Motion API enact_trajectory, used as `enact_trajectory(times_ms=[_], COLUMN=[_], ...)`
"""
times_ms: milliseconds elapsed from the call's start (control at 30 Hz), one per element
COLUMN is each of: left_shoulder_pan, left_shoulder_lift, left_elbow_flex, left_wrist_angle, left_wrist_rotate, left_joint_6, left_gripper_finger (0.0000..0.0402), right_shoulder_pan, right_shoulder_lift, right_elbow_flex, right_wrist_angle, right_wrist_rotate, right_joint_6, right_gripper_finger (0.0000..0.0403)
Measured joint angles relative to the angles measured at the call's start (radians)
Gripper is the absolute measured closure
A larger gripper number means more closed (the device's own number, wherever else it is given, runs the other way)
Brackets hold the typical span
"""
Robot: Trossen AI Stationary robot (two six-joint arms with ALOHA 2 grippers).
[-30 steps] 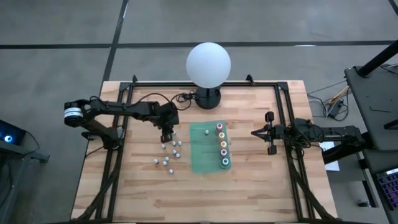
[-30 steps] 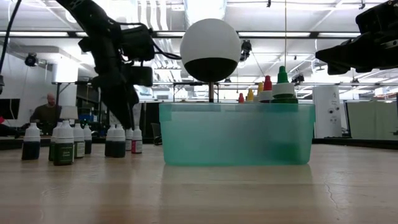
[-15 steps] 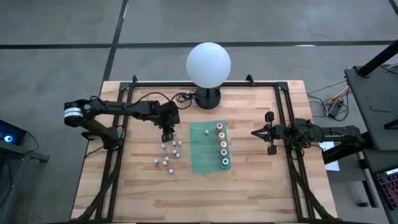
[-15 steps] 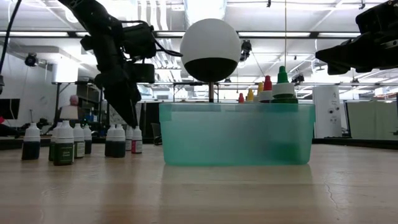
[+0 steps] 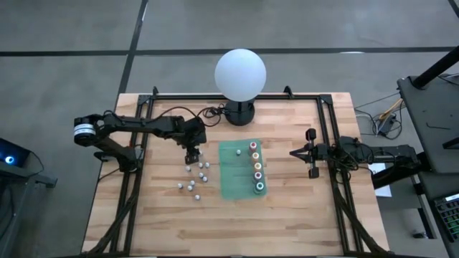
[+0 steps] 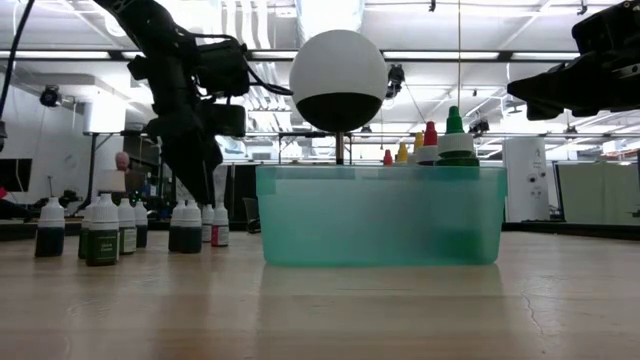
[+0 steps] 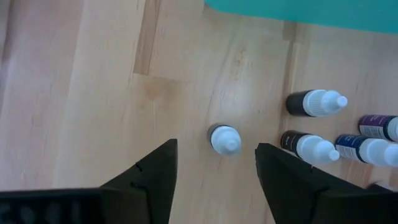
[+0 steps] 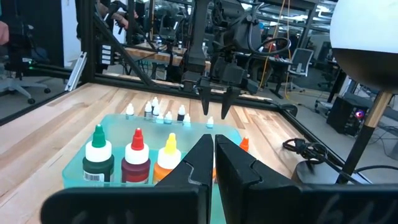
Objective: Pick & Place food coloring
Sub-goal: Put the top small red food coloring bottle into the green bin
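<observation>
the left gripper [image 7: 214, 171] hung over the tabletop [image 5: 287, 215], fingers [image 7: 149, 177] half open and empty, a white-capped bottle [image 7: 224, 138] standing between them, untouched. other small bottles [image 5: 193, 179] stood beside the green tray [image 5: 233, 188], which held five coloured-top bottles [image 5: 256, 168]. the right gripper [image 8: 214, 163] waited to the tray's right, fingers pressed together, holding nothing.
</observation>
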Motion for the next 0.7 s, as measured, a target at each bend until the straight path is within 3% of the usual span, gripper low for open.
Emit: enact_trajectory(times_ms=[700], left_shoulder_pan=[-0.016], left_shoulder_lift=[0.115], left_elbow_flex=[0.149], left_wrist_angle=[-0.139], left_wrist_rotate=[-0.001], left_joint_6=[0.077], left_gripper_finger=[0.0213], right_shoulder_pan=[0.000], right_shoulder_lift=[0.000], right_elbow_flex=[0.000], right_wrist_angle=[0.000], right_wrist_rotate=[0.000], right_joint_6=[0.000], right_gripper_finger=[0.0394])
